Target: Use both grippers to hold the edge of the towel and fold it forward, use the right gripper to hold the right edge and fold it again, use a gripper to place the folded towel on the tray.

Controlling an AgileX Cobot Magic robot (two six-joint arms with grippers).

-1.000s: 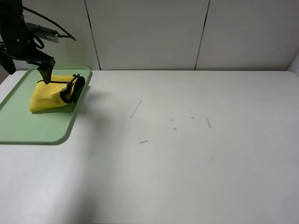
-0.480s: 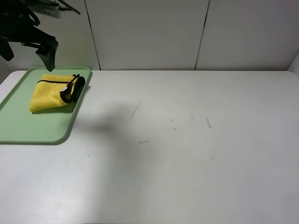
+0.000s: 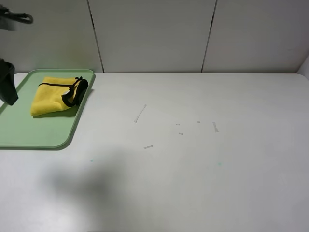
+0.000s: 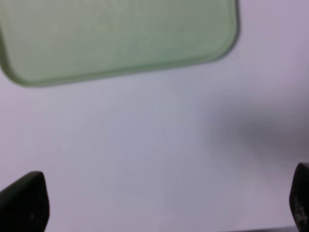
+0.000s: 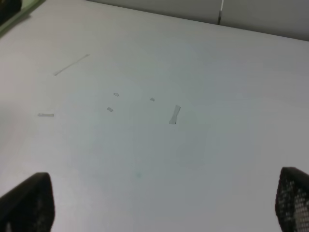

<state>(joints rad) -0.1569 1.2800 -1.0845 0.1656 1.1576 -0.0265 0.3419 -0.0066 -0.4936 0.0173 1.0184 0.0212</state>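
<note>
While folded on the tray (image 3: 29, 135) at the tabletop's far left corner, towel (image 3: 50, 95) untouched; left gripper (image 4: 159, 203) and right gripper (image 5: 164, 200) both spread wide, empty.

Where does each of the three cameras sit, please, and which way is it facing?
Exterior high: mounted high, looking down on the table with the towel on the tray; left arm at left edge.
Left wrist: on the left arm, facing down at the tray; left end effector open.
Right wrist: on the right arm, facing bare table; right end effector open.
Shared: exterior and left wrist both show the tray.
</note>
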